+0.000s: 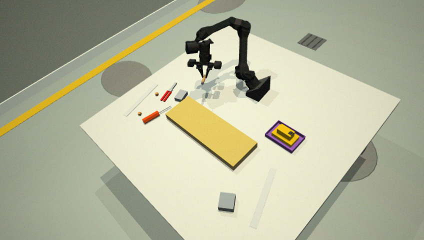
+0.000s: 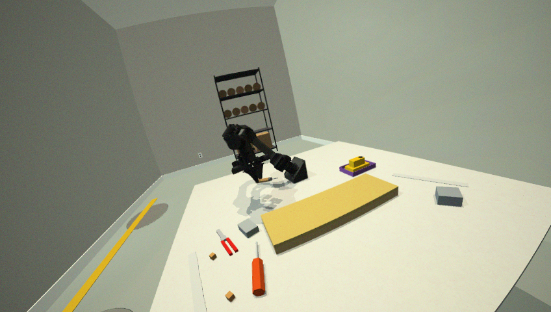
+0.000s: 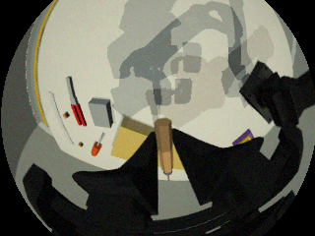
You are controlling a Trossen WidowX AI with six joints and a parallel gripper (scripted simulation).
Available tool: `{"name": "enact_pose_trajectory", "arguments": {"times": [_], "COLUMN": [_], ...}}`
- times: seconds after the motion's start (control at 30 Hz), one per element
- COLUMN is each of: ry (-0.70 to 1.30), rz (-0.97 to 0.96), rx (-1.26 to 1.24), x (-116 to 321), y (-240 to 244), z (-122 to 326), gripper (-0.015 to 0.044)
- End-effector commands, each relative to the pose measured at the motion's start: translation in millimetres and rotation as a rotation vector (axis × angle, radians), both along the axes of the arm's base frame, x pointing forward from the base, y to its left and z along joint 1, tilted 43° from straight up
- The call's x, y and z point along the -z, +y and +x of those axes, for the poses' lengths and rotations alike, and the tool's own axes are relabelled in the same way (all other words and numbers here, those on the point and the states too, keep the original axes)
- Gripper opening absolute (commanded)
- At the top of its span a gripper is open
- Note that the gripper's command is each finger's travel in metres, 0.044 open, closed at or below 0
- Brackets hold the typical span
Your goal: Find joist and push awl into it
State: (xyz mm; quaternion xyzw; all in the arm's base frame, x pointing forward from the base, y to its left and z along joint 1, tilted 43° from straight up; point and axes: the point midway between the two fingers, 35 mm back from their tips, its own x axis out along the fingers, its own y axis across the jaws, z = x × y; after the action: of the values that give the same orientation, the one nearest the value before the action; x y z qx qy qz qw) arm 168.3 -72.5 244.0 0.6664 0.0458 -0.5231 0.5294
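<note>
My gripper (image 1: 204,76) (image 2: 259,180) (image 3: 163,134) is shut on the awl and holds it above the table, beyond the panel's far left end in the top view. The awl (image 1: 203,79) (image 2: 265,179) (image 3: 164,147) has a wooden handle and a thin metal tip; it lies tilted between the fingers, not upright. The yellow floor panel (image 1: 211,130) (image 2: 328,210) (image 3: 129,143) lies flat, with no hole that I can make out. The yellow stud finder (image 1: 285,132) (image 2: 356,162) sits inside the purple tray (image 1: 268,137) (image 2: 346,172), at the panel's right side in the top view. The joist is hidden.
A grey block (image 1: 180,95) (image 2: 248,227) (image 3: 100,112) is by the panel's end, near red pliers (image 1: 167,94) (image 2: 228,244) and an orange-handled tool (image 1: 151,117) (image 2: 258,276). Two small brown cubes and a pale strip lie beyond. Another grey block (image 1: 227,201) (image 2: 448,196) and strip lie at the other side.
</note>
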Motion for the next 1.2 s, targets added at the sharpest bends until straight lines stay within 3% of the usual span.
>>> {"name": "enact_pose_trajectory", "arguments": {"times": [0.0,0.6,1.17], "ry": [0.016,0.036,0.027], "rz": [-0.031,-0.282,-0.684], "rx": [-0.126,-0.638,-1.057], "x": [1.5,-5.1,-21.8], "y": [4.8,22.3,39.2], "z": [5.1,25.7,40.2], "gripper": [0.0,0.0,0.0]}}
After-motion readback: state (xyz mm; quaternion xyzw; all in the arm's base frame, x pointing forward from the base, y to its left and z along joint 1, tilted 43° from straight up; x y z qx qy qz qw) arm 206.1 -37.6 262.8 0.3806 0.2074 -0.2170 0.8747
